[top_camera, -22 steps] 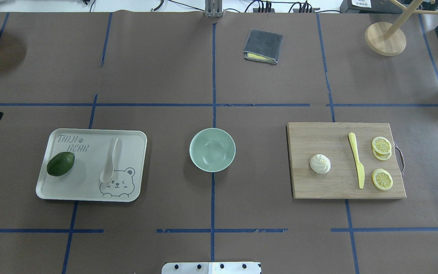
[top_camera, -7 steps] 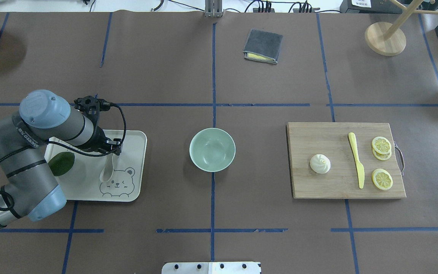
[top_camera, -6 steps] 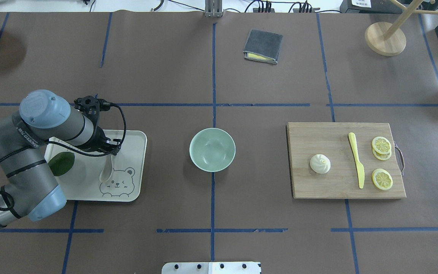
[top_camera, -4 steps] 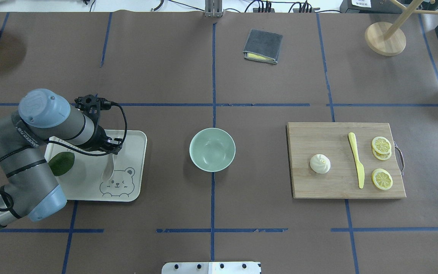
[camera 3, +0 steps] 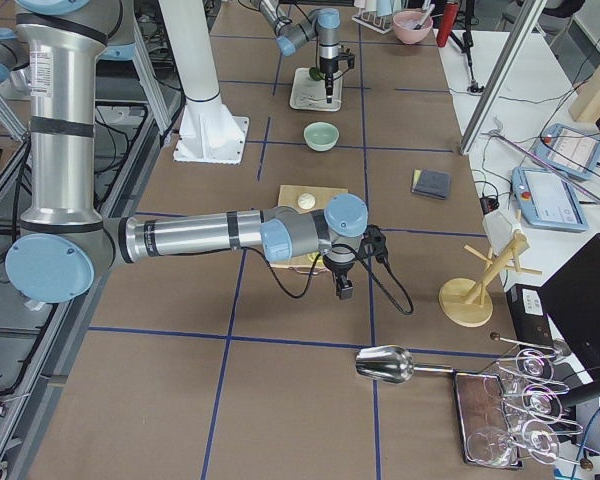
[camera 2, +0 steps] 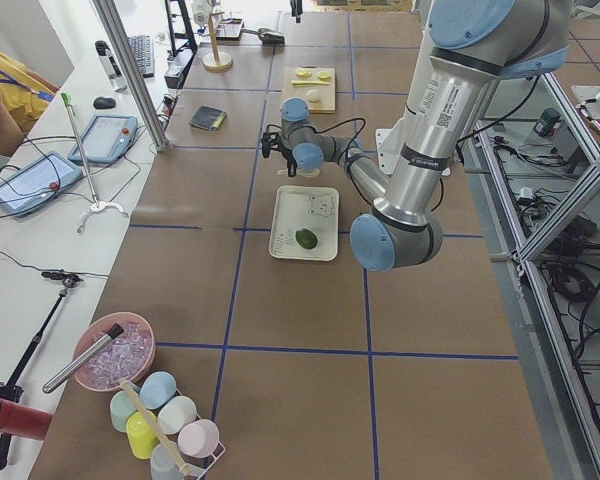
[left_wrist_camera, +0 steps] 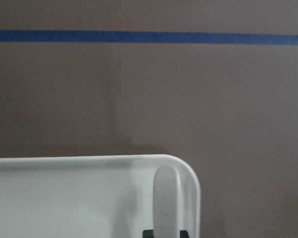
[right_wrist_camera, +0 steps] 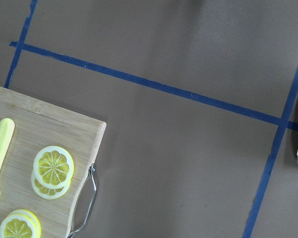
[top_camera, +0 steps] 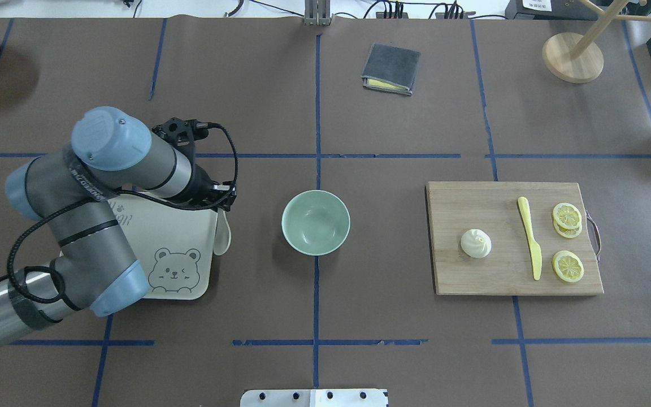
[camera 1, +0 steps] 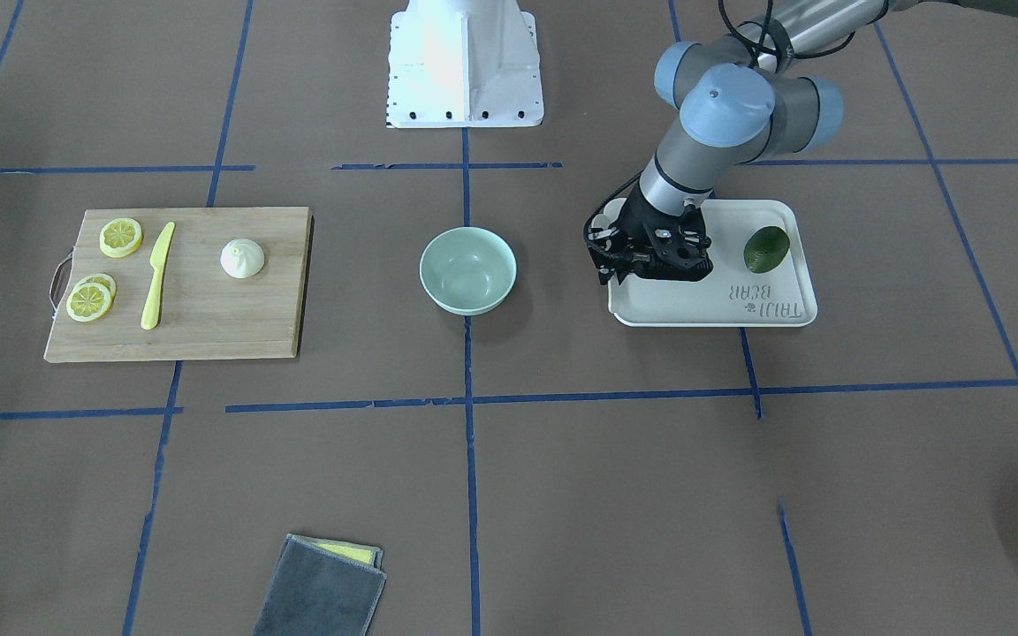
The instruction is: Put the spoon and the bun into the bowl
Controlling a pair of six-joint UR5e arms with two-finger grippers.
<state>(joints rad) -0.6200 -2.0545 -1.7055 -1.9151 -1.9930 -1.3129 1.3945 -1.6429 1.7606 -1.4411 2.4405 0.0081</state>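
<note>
In wrist view, spoon [left_wrist_camera: 166, 198] handle, scoop overhead

**Overhead view: three groups across the middle of the frame.**
The round mint-green bowl [top_camera: 315, 223] sits at centre. Left of it lies the beige rectangular bear-print tray [top_camera: 156, 232]. The pale beige-white soup spoon [top_camera: 222, 237] hangs over the tray's right edge, between tray and bowl, held in the left gripper [top_camera: 224, 208]. At right, the rectangular wooden cutting board [top_camera: 472, 274] carries, left to right, the white pleated steamed bun [top_camera: 476, 243], the yellow plastic knife [top_camera: 529, 237] and the yellow lemon slices [top_camera: 567, 216]. A folded grey cloth [top_camera: 391, 69] lies at upper centre.
</note>
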